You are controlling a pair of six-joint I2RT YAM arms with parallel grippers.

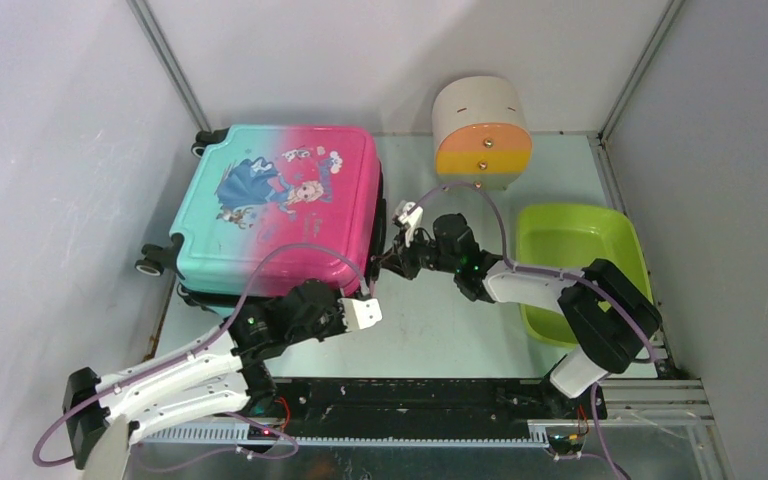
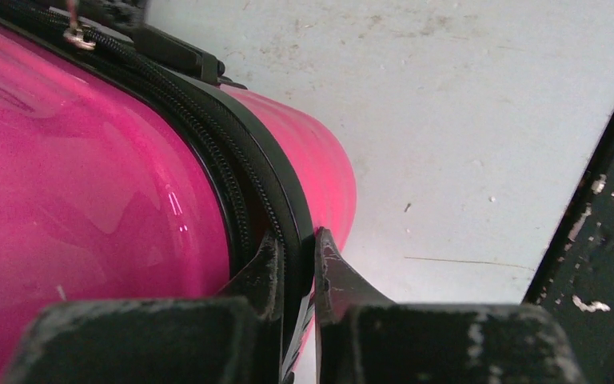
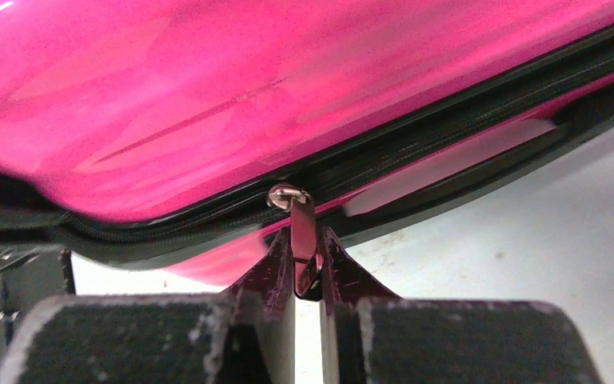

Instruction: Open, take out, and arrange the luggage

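Luggage [image 1: 270, 215] first: it's the kid's hard-shell suitcase, teal fading to pink with a cartoon princess print. It's lying flat with the printed side up and its black wheels at the teal end. From where I'm driving, it sits directly left of the right pincer [image 3: 306, 252] and just behind the left pincer [image 2: 296, 248]. Both are right up against its pink end.

On the left wrist cam, the left pincer is squeezed together on the black zipper trim [image 2: 284, 188] where it curves round the near pink corner. The trim is wedged between the two fingers [image 2: 265, 276], with glossy pink shell on either side.

On the right wrist cam, the right pincer is closed on the little silver zipper pull tab [image 3: 304, 228]. The tab hangs down from the zipper line straight into the fingertips. I honestly can't tell from these views how much of the zipper is undone. From above, the two shell halves look stacked on each other.

Further out, the beige cylinder with the orange-and-yellow face [image 1: 482, 130] stands behind the right pincer and a bit to its right, apart from the suitcase. The lime-green plastic tray [image 1: 620, 235] is well off to the right of that pincer, alongside the arm's elbow. Everything's on the scuffed white tabletop [image 1: 430, 325].
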